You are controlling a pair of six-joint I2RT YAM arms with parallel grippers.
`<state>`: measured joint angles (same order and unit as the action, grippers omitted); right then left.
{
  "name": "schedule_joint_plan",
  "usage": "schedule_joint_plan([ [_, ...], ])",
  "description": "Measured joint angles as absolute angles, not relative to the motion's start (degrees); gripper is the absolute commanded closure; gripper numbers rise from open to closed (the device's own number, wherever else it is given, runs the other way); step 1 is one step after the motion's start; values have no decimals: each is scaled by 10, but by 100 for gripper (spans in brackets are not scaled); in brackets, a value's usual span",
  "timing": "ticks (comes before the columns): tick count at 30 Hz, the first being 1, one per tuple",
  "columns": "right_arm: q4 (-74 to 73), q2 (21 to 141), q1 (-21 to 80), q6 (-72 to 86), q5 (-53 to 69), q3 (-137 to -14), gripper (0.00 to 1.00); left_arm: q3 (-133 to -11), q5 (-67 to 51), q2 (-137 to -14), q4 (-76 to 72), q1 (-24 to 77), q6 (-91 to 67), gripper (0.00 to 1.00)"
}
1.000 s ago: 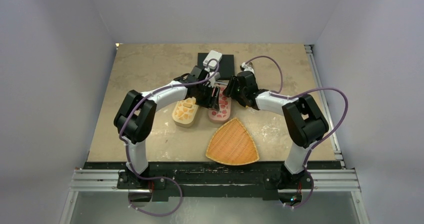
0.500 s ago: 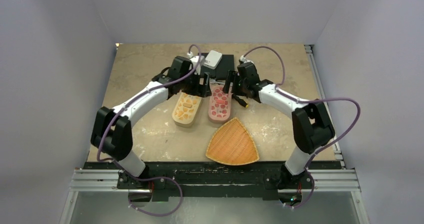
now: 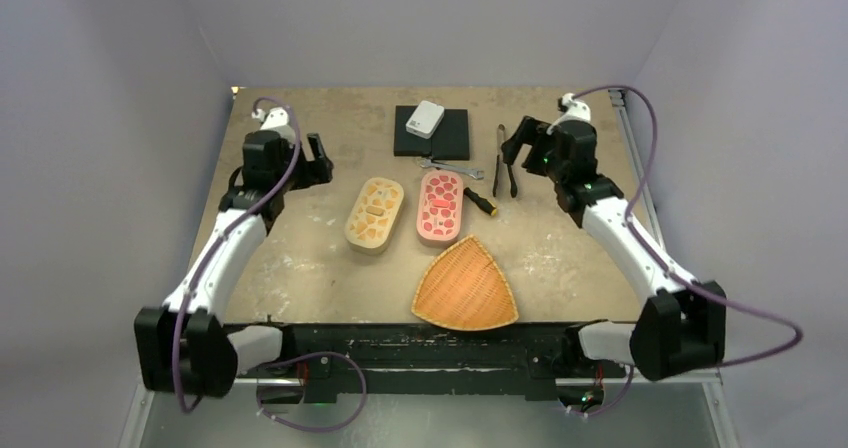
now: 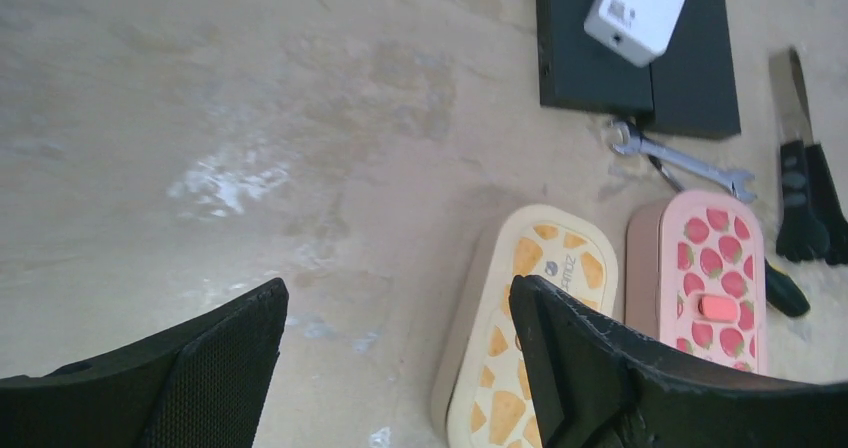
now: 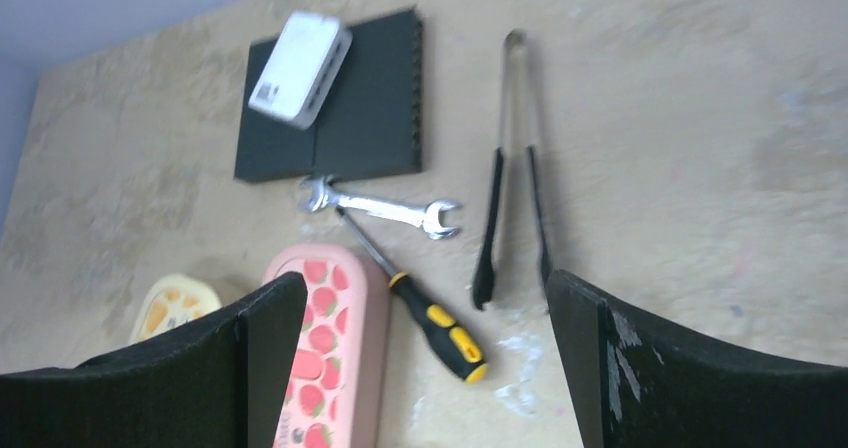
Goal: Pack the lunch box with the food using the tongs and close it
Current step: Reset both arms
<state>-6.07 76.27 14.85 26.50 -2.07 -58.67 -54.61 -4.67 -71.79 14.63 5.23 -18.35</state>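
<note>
Two lunch boxes lie side by side mid-table with lids on: a cream one with orange patches (image 3: 375,215) (image 4: 535,258) and a pink strawberry one (image 3: 440,206) (image 5: 320,353). The slim dark tongs (image 3: 505,164) (image 5: 491,223) lie flat right of the pink box, held by nothing. My left gripper (image 3: 316,158) (image 4: 398,288) hovers open left of the cream box, over bare table. Above the tongs and screwdriver, my right gripper (image 3: 513,146) (image 5: 425,280) hangs open and empty. The food is out of view.
A yellow-and-black screwdriver (image 3: 480,201) (image 5: 440,330) lies between the pink box and the tongs, and a silver wrench lies behind the pink box. A black box (image 3: 445,138) carrying a white adapter (image 3: 425,118) sits at the back. An orange woven tray (image 3: 466,288) lies near the front edge.
Both arms have swung away from the lunch boxes, the left to the far left, the right to the back right. Both pairs of jaws have opened wider. The tongs now show.
</note>
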Motion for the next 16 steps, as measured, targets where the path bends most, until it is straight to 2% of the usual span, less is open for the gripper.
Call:
schedule_joint_plan([
  [8, 97, 531, 138, 237, -102, -406, 7, -454, 90, -496, 25, 55, -143, 17],
  [11, 148, 489, 138, 233, -130, -363, 7, -432, 109, -465, -6, 55, -129, 17],
  [16, 176, 486, 138, 230, -142, -342, 7, -428, 118, -477, -19, 55, -120, 14],
])
